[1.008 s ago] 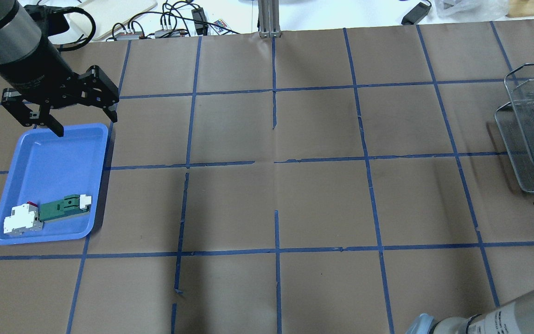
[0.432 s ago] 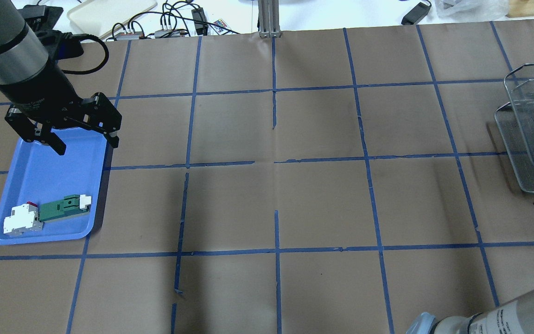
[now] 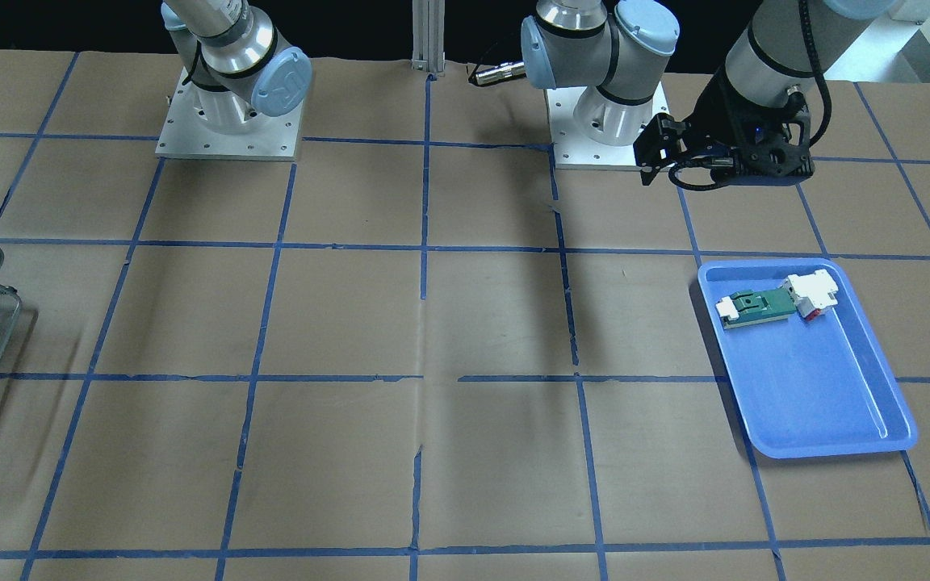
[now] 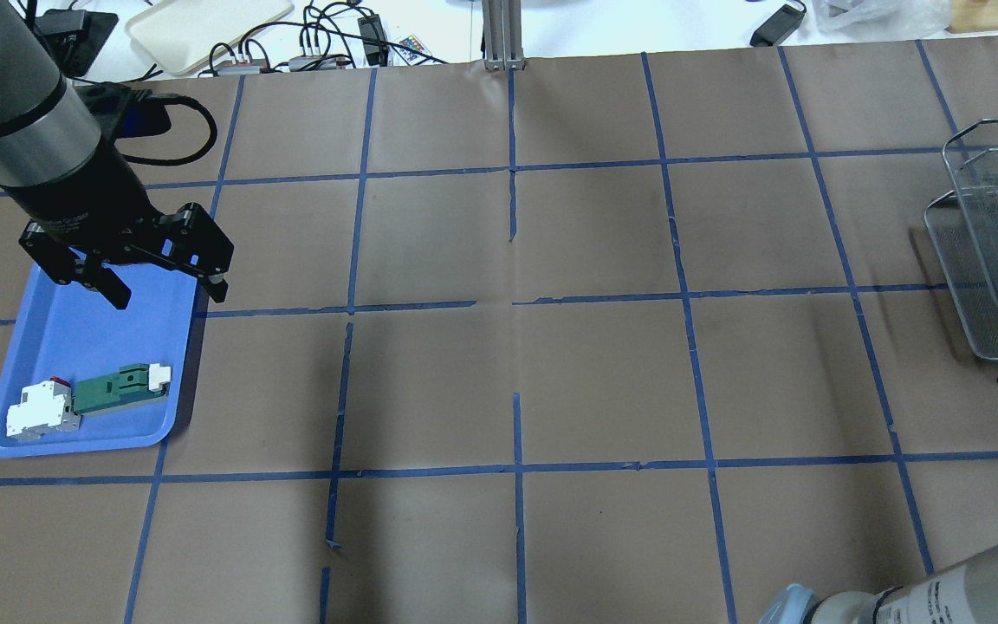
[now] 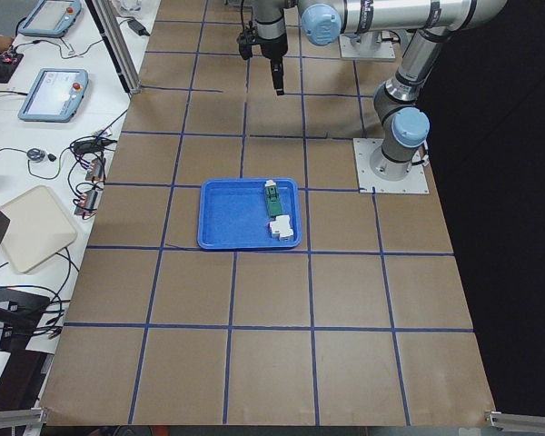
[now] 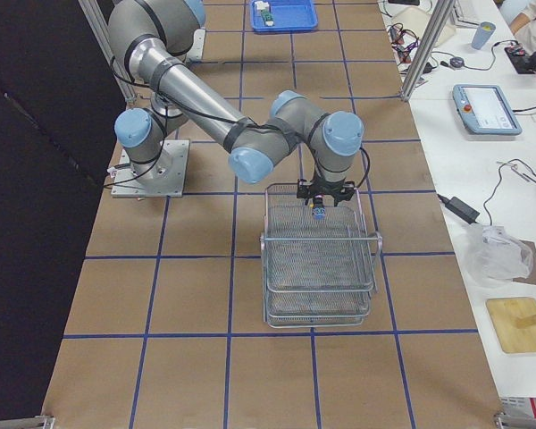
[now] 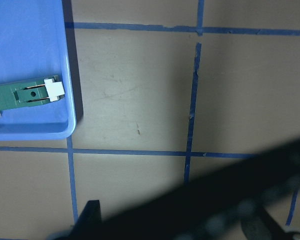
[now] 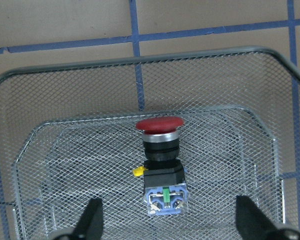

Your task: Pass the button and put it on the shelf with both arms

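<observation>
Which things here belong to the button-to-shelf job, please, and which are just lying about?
Job: button, shelf, right pincer.
Lying about: tray, green module, white block.

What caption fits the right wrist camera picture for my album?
The red-capped push button lies in the silver wire-mesh shelf, untouched between the open fingers of the right tool.
</observation>
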